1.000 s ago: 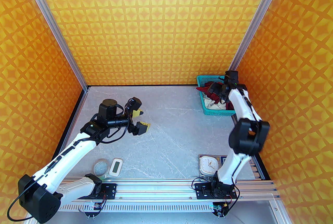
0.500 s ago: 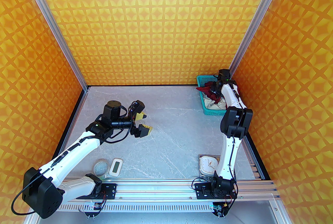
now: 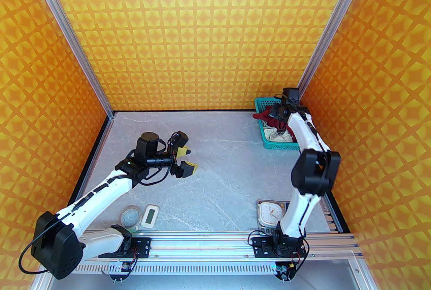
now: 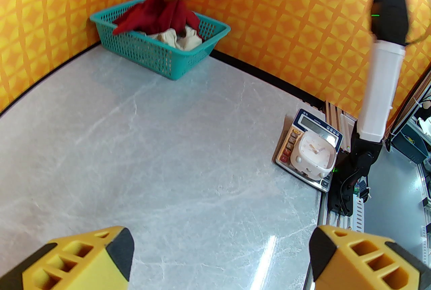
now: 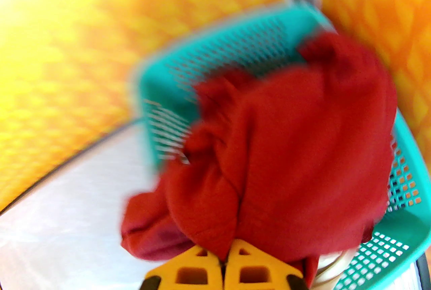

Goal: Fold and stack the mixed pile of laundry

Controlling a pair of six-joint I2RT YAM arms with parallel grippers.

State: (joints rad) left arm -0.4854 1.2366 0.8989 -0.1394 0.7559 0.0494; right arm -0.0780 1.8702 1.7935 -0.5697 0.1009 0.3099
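**Top external: shirt pick-up in hand**

The dark red shirt (image 3: 269, 112) lay atop the cream shorts (image 3: 274, 135) in your teal basket (image 3: 283, 146). Left wrist: left jaws stood wide above the surface (image 4: 168, 147). Right wrist: right jaws clamped shirt fabric. Next, probably, you lift it clear, leaving the shorts.

A grey, marble-patterned tabletop (image 3: 219, 154) sits inside 3 orange walls (image 3: 202, 29) printed with a yellow star pattern. 2 aluminium posts (image 3: 71, 36) rise at the far corners. A teal plastic mesh basket (image 3: 281, 146) stands in the far right corner, near both walls. At the near right edge, a white square clock (image 3: 270, 213) with rounded corners rests on top of a calculator (image 4: 315, 122), covering part of its keys and leaving the display bare. At the near left edge lies a roll of clear tape (image 3: 130, 216). Just beside it, on its right, is a small white device with a greenish screen (image 3: 150, 215).
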